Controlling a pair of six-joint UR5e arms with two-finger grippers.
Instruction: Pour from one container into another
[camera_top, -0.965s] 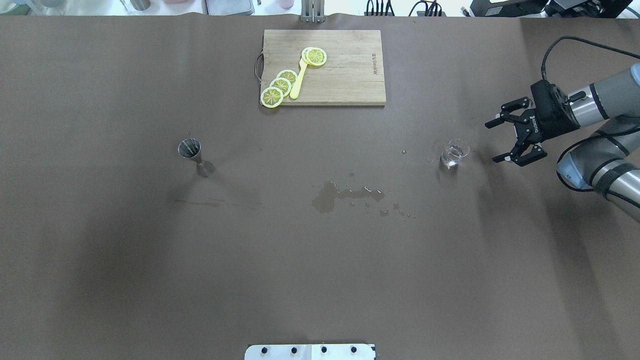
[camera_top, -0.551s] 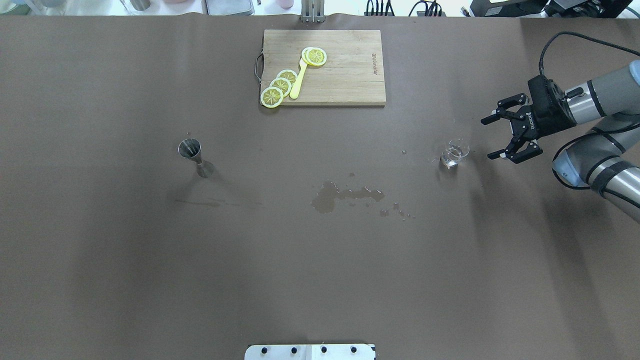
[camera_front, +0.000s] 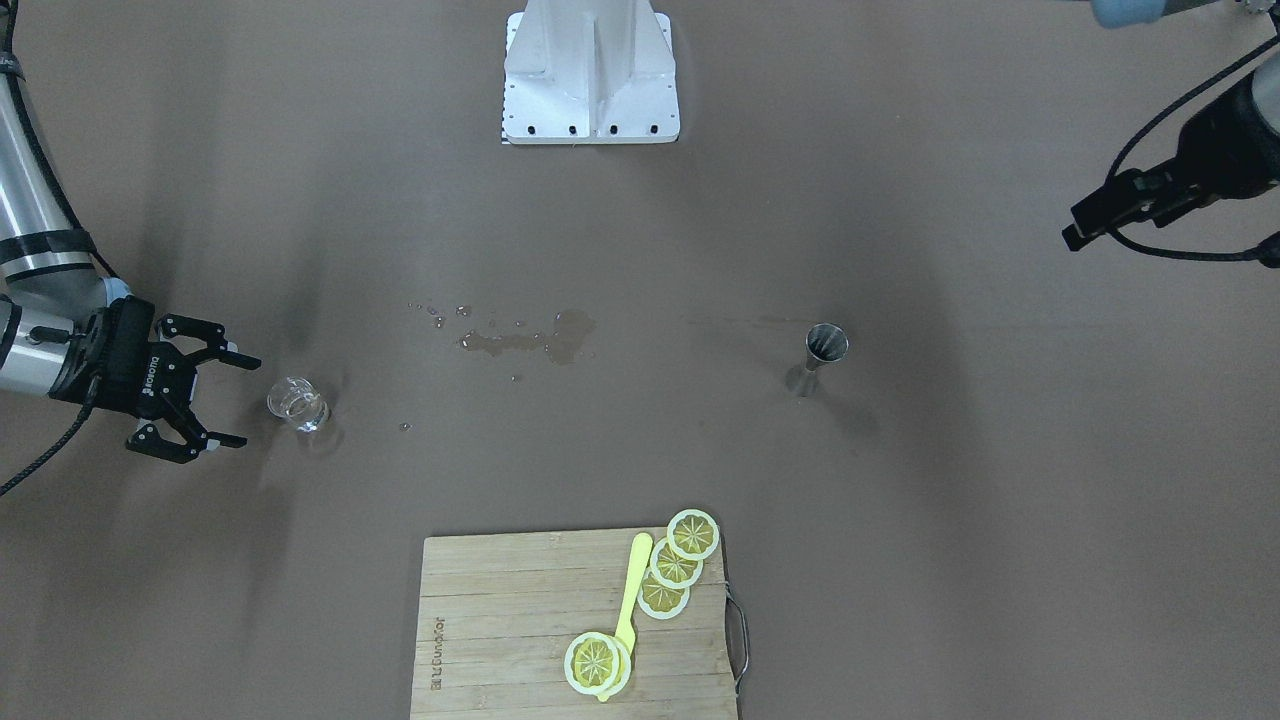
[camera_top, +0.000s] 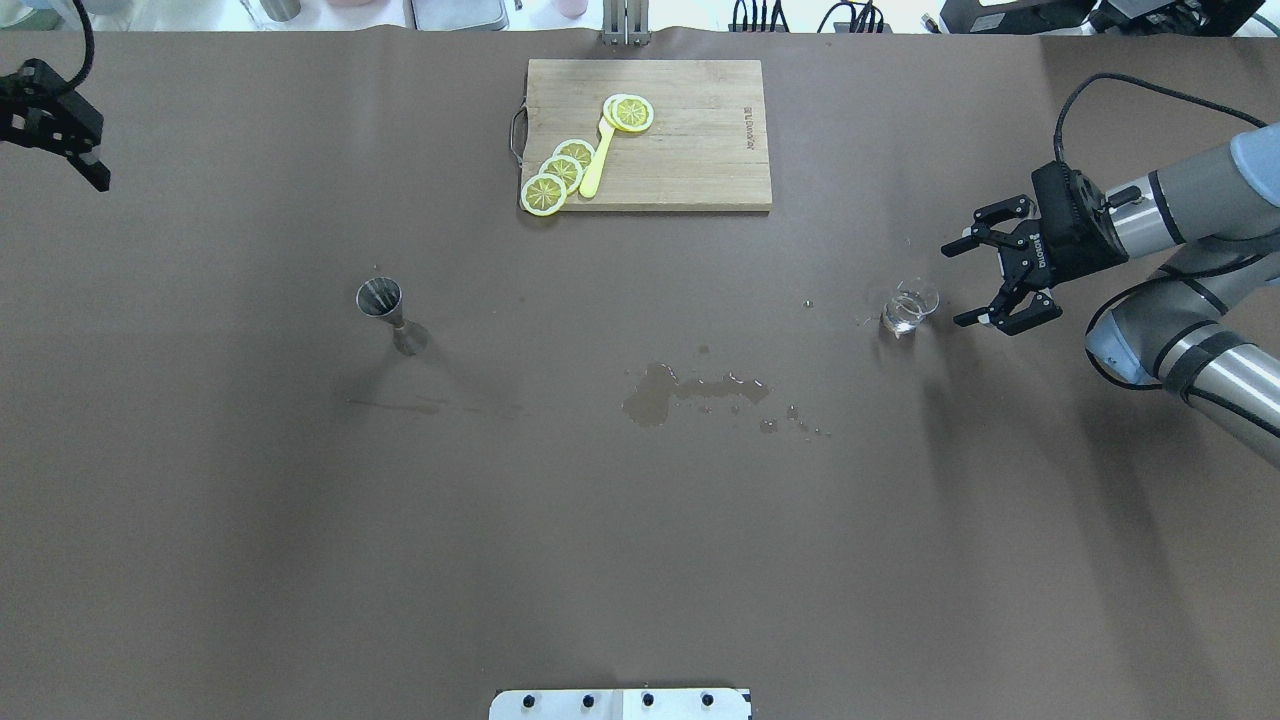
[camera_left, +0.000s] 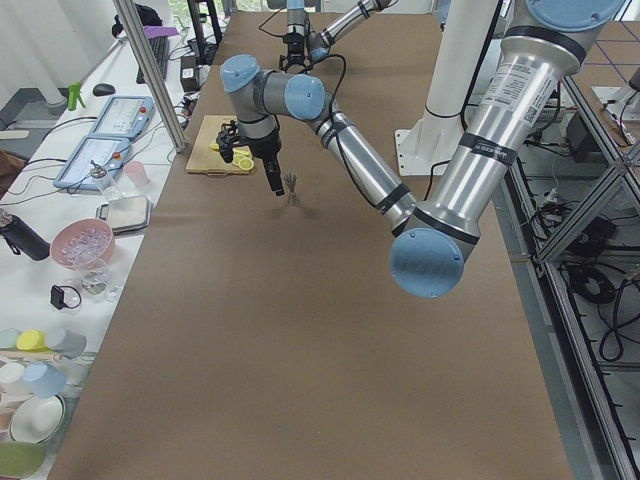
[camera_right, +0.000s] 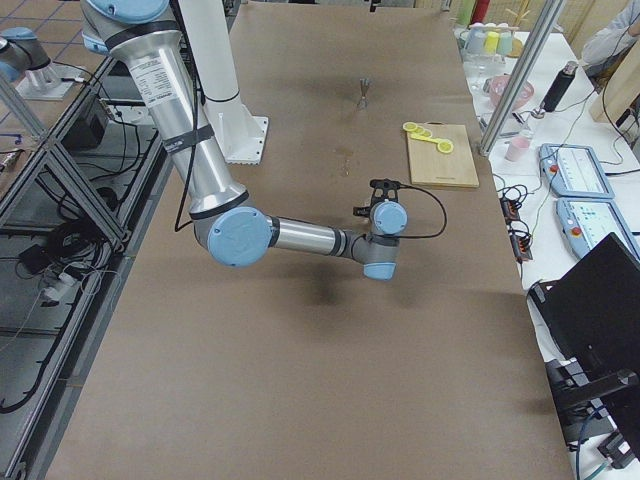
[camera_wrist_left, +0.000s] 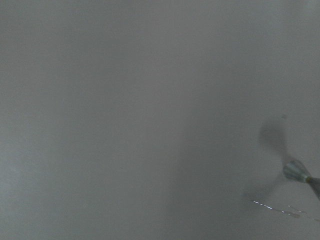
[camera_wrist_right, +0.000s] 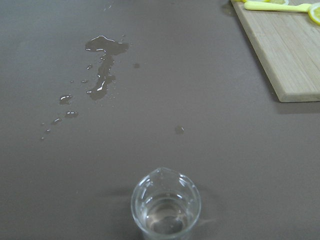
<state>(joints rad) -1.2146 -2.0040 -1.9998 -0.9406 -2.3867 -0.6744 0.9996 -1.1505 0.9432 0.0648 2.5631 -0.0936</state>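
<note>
The small clear glass cup (camera_top: 908, 308) (camera_front: 297, 403) stands upright at the table's right with a little clear liquid in it; it fills the bottom of the right wrist view (camera_wrist_right: 165, 205). My right gripper (camera_top: 955, 285) (camera_front: 245, 400) slants down just to the right of it, open, with the cup outside its jaws and untouched. The steel jigger (camera_top: 385, 308) (camera_front: 822, 352) (camera_wrist_left: 300, 175) stands alone at the left. My left gripper (camera_top: 90, 170) hangs at the far left edge, well away from the jigger; its jaws are wide open.
A wooden cutting board (camera_top: 690, 150) with lemon slices (camera_top: 560, 170) and a yellow spoon (camera_top: 597, 165) lies at the back centre. A puddle with droplets (camera_top: 690, 390) wets the cloth between jigger and cup. The robot's base plate (camera_top: 620, 703) is at the near edge.
My right gripper has slid left toward the glass cup, still open. The left gripper has come into the overhead view at the upper left.
</note>
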